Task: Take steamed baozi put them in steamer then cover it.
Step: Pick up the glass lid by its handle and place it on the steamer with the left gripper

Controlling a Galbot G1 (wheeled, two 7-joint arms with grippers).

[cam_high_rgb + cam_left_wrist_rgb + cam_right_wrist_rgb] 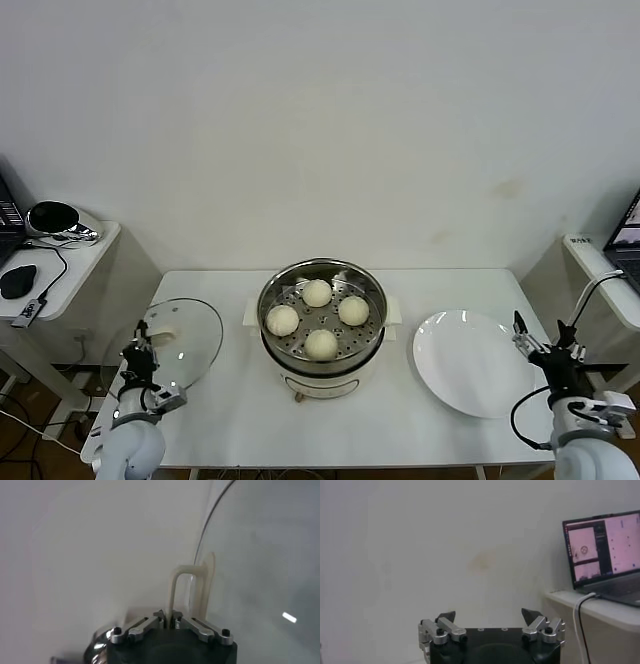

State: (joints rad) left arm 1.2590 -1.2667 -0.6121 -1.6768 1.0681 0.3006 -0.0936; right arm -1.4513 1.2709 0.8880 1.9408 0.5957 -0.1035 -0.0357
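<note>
At nine o'clock from the round shiny stainless-steel steamer (321,318), near the table's left edge, lies the round clear glass cover (185,340) with its cream-white rectangular handle (186,587). The left gripper (142,352) has its jaws pressed together on that handle, pinching one thin upright of it, a grip that looks meant for lifting the lid by its centre so it hangs level. Four small round cream-white baozi (318,292) sit on the perforated steel tray inside the pot, at twelve, three, six and nine o'clock around the tray's middle, so loading appears done and only covering remains. At three o'clock from the pot the flat white round plate (470,362) lies bare. Beyond its right rim the right gripper (547,348) waits with jaws spread wide, holding nothing, likely parked clear of the lid's path.
</note>
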